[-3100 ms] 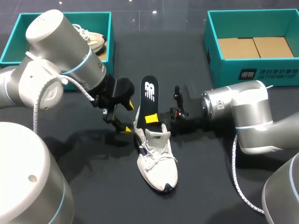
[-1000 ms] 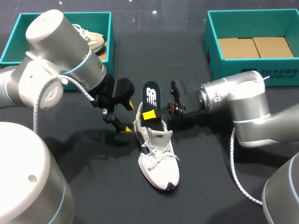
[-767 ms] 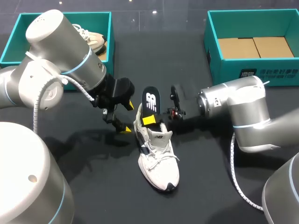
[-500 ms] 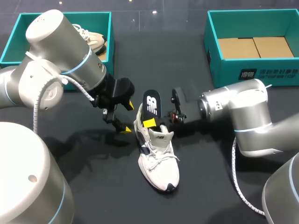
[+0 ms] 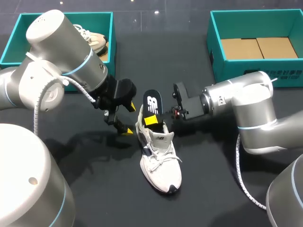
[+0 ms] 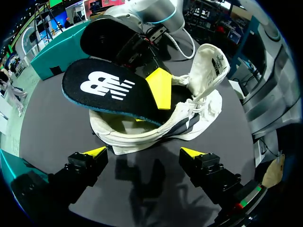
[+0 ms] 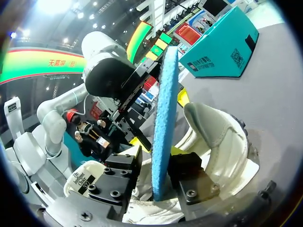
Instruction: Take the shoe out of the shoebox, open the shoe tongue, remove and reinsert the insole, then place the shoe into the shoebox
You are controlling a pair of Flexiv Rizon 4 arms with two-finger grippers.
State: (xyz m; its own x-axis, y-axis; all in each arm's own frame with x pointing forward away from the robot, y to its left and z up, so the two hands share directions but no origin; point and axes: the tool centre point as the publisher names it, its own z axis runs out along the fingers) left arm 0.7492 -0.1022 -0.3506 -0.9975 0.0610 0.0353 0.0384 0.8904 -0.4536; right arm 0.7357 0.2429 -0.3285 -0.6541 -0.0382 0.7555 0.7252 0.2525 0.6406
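head view: insole (image 5: 151, 101) tip inside shoe (image 5: 162, 163)

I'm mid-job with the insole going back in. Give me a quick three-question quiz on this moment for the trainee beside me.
1. True or false: the left gripper is shut on the shoe.
2. What does the right gripper hold between its fingers? A) a shoelace B) the insole C) the shoe's tongue
3. Short answer: which holds the second shoe, the left shoebox or the right shoebox?

Key: 1 false, it is open beside the shoe; 2 B; 3 the left shoebox.
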